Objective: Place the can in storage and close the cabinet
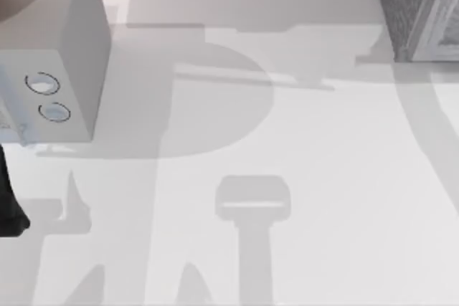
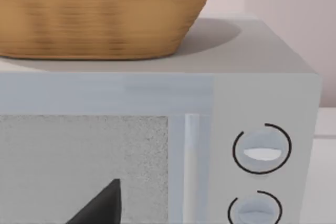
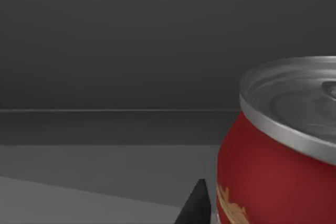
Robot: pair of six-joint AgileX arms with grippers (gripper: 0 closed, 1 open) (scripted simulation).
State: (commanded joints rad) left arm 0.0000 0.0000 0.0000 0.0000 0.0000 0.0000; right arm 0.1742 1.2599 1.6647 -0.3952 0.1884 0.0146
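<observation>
Shadows of both arms stripe the white table (image 1: 308,177); a microwave (image 1: 68,55) stands far left, a grey cabinet (image 1: 419,8) far right. Left wrist view: microwave door and dials close up, wicker basket (image 2: 100,14) on top, one dark fingertip; grip unclear. Right wrist view: the can (image 3: 278,166) sits upright inside a dark compartment, likely the cabinet, stowed; grip unclear.

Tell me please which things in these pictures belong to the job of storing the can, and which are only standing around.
Belonging to the job:
- the can, close in the right wrist view, inside a dark grey space
- the grey cabinet at the table's far right

Only standing around:
- the microwave at the table's left
- the wicker basket on top of the microwave
</observation>
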